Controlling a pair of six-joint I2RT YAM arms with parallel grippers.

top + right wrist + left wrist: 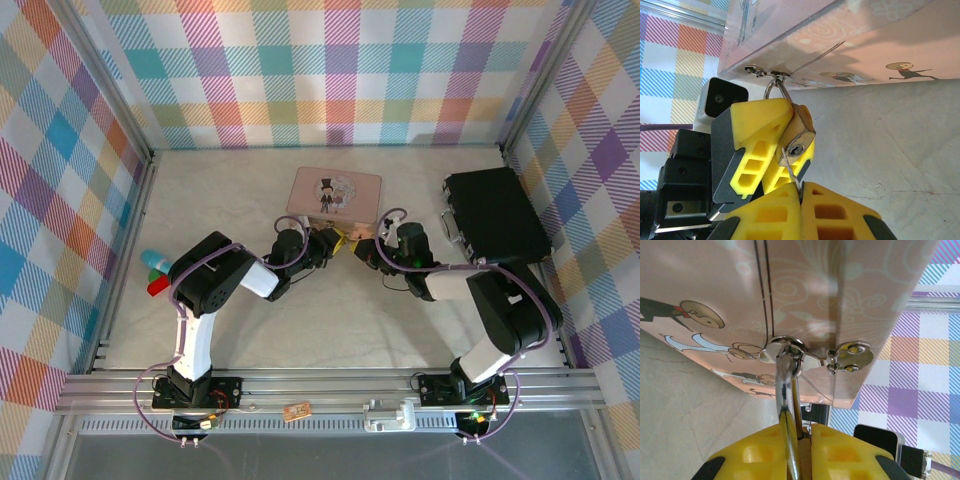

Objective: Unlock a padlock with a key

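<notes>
The small brass padlock [801,131] hangs by its thin shackle [784,382] from the hasp ring of the pink tin [333,190]. My left gripper [807,434] is shut on the padlock's body, with its yellow fingers [757,125] on either side. The keyhole [797,149] faces my right gripper [801,188], which is shut on the thin grey key [791,170]. The key's tip rests against the padlock's bottom face just left of the keyhole, not inside it. In the top view both grippers [326,243] [372,240] meet in front of the tin.
A black box [495,215] lies at the right, close to the right arm. Small blue, green and red objects [155,272] sit by the left wall. The checked walls [330,70] enclose the table on three sides.
</notes>
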